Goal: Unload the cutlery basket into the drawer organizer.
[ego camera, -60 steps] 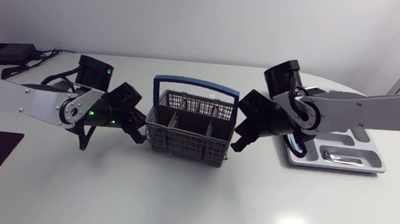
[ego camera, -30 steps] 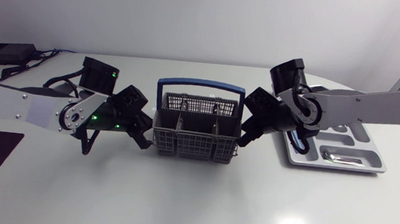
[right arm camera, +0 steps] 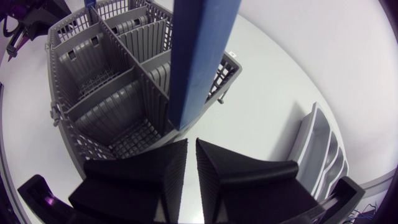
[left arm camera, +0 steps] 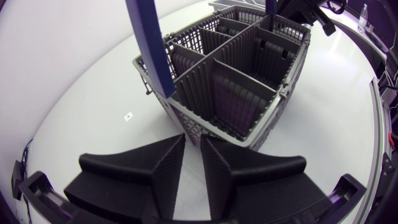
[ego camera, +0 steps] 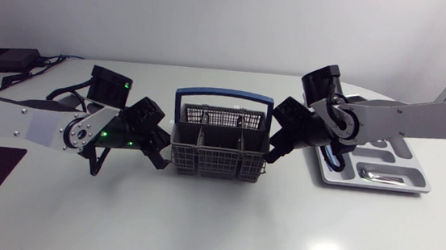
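- The grey cutlery basket [ego camera: 220, 145] stands upright in the middle of the white table [ego camera: 214, 221]; its blue handle [ego camera: 224, 95] stands up over it.
- Our left gripper [ego camera: 158, 156] is right at the basket's left end; its two fingers are pressed close together with only a thin slit between them, and we see nothing in the slit.
- Our right gripper [ego camera: 271, 155] is right at the basket's other end, just by the foot of the handle; its fingers are pressed close together too and pinch nothing.
- From both wrists the pockets of the basket look bare; we see no spoon or fork in them.
- The drawer organizer [ego camera: 418, 162] lies near the basket on the right side, under our right arm; some shiny cutlery [ego camera: 380, 178] lies in it.
- So we think the unloading is nearly done, and the job now is to hold or nudge the basket between our two grippers.
- To do it well we should push low on the walls, so the basket slides and does not tip; both sides should push softly and the same; the right fingers should stay clear of the handle; the basket must not bump the organizer.
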You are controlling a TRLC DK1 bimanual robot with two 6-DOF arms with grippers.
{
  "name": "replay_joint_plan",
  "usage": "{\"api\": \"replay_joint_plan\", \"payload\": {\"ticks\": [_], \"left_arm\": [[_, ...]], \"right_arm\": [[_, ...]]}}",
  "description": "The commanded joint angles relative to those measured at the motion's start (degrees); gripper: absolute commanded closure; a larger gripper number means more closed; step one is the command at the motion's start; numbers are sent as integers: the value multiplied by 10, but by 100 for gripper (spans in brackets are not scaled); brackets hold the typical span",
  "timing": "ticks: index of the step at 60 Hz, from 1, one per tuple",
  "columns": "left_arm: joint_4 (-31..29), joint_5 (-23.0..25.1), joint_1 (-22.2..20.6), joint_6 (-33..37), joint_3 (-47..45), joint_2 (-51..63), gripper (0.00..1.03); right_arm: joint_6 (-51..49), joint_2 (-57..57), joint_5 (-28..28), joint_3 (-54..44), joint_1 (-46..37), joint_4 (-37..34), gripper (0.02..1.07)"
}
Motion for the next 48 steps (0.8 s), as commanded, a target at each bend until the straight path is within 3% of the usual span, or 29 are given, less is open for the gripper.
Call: {"api": "replay_joint_plan", "payload": {"ticks": [1, 19, 24, 25, 29, 31, 33, 36, 48], "left_arm": [[6, 12, -2, -12, -12, -14, 80], [5, 12, 55, -5, -23, -43, 70], [5, 12, 69, -6, -36, -70, 53], [5, 12, 74, -7, -40, -80, 44], [4, 12, 84, -8, -51, -108, 27], [1, 12, 90, -9, -56, -125, 12], [0, 12, 92, -11, -60, -138, 8], [-4, 12, 104, -19, -66, -164, 5], [-35, 12, 141, -46, -73, -242, 5]], "right_arm": [[10, -6, -2, -12, 0, 7, 90], [9, -30, 7, -38, -43, 6, 87], [10, -57, 13, -56, -56, 6, 72], [9, -68, 15, -62, -59, 6, 63], [7, -98, 20, -81, -65, 6, 37], [6, -118, 22, -93, -69, 6, 22], [6, -136, 26, -102, -72, 5, 13], [6, -168, 27, -118, -78, 5, 6], [2, -301, 32, -171, -111, -4, 6]]}}
